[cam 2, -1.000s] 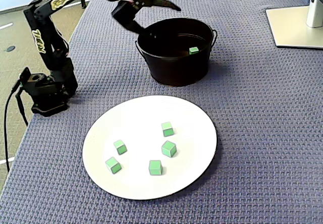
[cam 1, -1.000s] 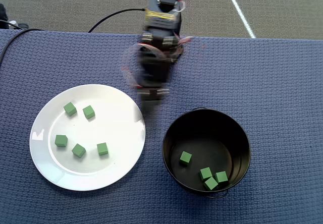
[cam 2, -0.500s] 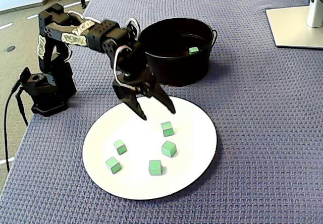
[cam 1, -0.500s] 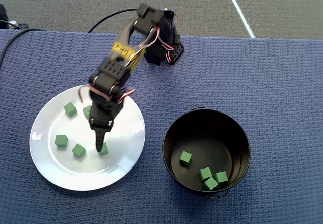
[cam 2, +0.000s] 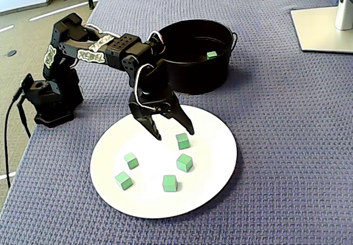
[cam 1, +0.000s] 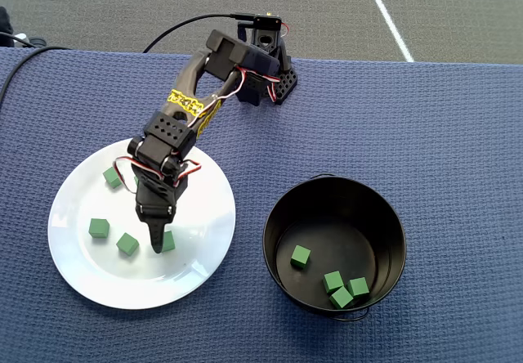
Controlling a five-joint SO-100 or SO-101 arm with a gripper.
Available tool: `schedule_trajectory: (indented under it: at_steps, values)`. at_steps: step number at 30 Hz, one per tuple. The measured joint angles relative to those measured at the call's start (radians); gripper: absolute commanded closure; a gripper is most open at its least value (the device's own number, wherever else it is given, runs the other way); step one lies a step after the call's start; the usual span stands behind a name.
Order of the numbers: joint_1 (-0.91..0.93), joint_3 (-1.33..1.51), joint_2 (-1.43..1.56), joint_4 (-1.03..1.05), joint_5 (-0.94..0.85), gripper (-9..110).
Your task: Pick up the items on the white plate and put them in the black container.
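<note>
The arm reaches from its base at the table edge out over the white plate [cam 2: 215,173], with the gripper [cam 2: 175,133] pointing down at the plate's surface. In the fixed view the jaws stand spread apart with nothing between them, the fingertips [cam 2: 158,135] close above the plate and just beside a green cube [cam 2: 183,140]; whether the tips touch the plate cannot be told. In the overhead view the gripper [cam 1: 158,244] covers part of that same cube [cam 1: 168,241].

Five cubes lie on the plate in the fixed view: the one at the gripper, plus four more [cam 2: 185,162] [cam 2: 170,182] [cam 2: 130,160] [cam 2: 123,180], all apart from one another. The overhead view shows only four of them, the arm covering part of the plate.

The black container [cam 1: 392,216] stands just beside the plate, not touching it. Four cubes rest on its floor in the overhead view: one alone [cam 1: 300,256] and three clustered [cam 1: 343,288]
</note>
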Motion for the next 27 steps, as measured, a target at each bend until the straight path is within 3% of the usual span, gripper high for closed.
schedule_trajectory:
  at_steps: [8,19,27]
  values:
    - [0.012,-0.192,-0.152,0.084,-0.014,75]
    - [0.002,-0.221,-0.178,0.075,-0.015,79]
    - [-0.023,-0.181,-0.178,0.038,-0.015,95]
